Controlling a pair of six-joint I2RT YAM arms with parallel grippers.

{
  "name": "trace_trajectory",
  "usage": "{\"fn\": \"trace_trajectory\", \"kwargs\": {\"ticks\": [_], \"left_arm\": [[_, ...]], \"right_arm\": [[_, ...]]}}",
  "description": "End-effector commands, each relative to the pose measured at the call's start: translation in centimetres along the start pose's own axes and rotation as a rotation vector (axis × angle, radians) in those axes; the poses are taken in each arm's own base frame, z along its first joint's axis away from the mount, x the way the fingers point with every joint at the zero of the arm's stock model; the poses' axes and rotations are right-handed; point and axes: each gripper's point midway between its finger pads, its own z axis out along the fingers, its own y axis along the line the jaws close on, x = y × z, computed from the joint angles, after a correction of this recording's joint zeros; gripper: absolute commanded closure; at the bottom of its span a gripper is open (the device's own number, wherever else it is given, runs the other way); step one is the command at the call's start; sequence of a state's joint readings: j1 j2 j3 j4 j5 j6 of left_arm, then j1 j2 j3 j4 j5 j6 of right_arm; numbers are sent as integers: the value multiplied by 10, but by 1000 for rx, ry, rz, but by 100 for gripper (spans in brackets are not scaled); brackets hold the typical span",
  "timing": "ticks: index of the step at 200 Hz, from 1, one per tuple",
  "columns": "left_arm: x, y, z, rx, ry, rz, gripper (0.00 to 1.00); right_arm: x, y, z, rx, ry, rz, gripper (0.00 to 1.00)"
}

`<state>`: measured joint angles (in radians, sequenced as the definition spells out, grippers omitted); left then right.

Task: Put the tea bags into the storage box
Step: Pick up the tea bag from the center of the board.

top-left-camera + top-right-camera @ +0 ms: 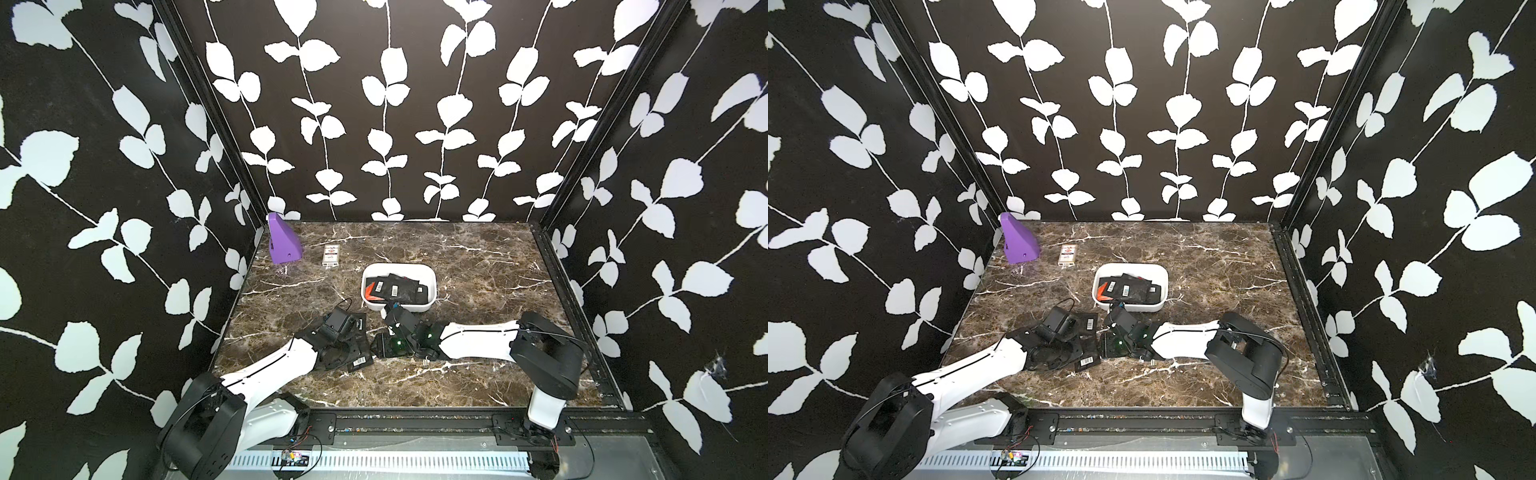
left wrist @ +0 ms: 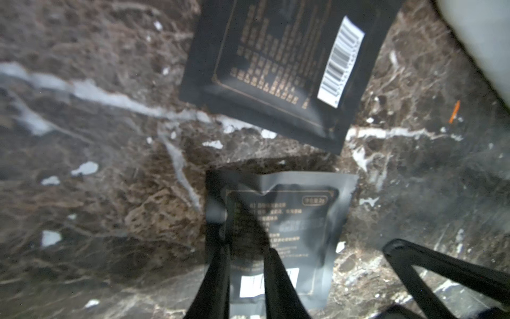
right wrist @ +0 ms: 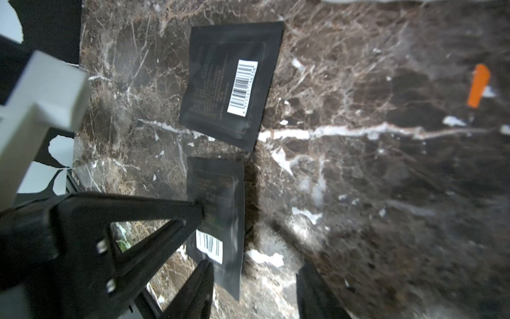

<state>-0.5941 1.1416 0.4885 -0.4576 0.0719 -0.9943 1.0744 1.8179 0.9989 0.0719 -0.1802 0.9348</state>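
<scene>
Clearly the left fingers (image 2: 276, 276) are clenched on a black tea bag (image 2: 289, 215), which creases between them. Whether it is already off the worktop (image 2: 96, 165), I cannot tell. The right fingers (image 3: 198, 290) stand apart beside the same sachet and grasp nothing.

So the step in hand is, I think, the picking up of one more sachet. The next move calls for a lift without slipping, because the foil looks smooth. After that comes a short carry to the storage box (image 1: 432, 291), just beyond both arms, where several tea bags (image 1: 395, 289) already lie.

A second tea bag (image 2: 276, 63) lies flat close by. The worktop is dark brown marble pattern with white veins. In its far left corner stand a purple wedge block (image 1: 282, 243) and a small white packet (image 1: 331, 254). The walls are black with white leaves.
</scene>
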Motion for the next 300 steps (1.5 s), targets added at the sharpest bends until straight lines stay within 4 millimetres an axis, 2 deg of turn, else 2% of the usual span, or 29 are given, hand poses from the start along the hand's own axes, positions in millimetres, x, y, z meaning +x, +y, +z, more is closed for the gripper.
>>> {"fn": "trace_trajectory", "kwargs": {"ticks": [1, 36, 106, 147, 176, 191, 210, 223, 247, 258, 265, 268, 278, 300], "left_arm": [[5, 3, 2, 5, 13, -4, 80], [12, 12, 11, -19, 38, -9, 82], [14, 16, 13, -21, 32, -12, 83], [13, 15, 12, -12, 27, -11, 84], [10, 10, 8, 4, 16, -6, 84], [7, 6, 3, 12, 6, -4, 83], [-6, -4, -12, 27, -51, 29, 79], [-21, -9, -31, 8, -114, 87, 72], [-51, -6, -69, -105, -249, 171, 61], [-63, -8, -81, -140, -294, 195, 59], [-69, -10, -84, -149, -309, 209, 59], [-71, -12, -85, -148, -313, 214, 59], [-77, -19, -85, -138, -315, 222, 60], [-90, -28, -75, -93, -297, 199, 64]], "right_arm": [[-11, 17, 2, -39, -31, 1, 53], [-6, 14, 11, -44, -9, 22, 58], [1, 18, 25, -76, 21, 37, 70], [-1, 26, 27, -98, 20, 29, 84], [-3, 32, 24, -114, 15, 23, 100], [-7, 36, 20, -119, 5, 13, 100], [-15, 41, 4, -103, -23, -21, 100], [-22, 41, -12, -65, -48, -53, 100], [-38, 37, -54, 30, -111, -117, 100], [-48, 35, -76, 62, -144, -135, 100], [-53, 29, -83, 90, -153, -135, 100], [-59, 33, -97, 79, -179, -134, 100], [-71, 28, -114, 90, -210, -115, 100], [-101, 15, -145, 85, -288, -63, 100]]}}
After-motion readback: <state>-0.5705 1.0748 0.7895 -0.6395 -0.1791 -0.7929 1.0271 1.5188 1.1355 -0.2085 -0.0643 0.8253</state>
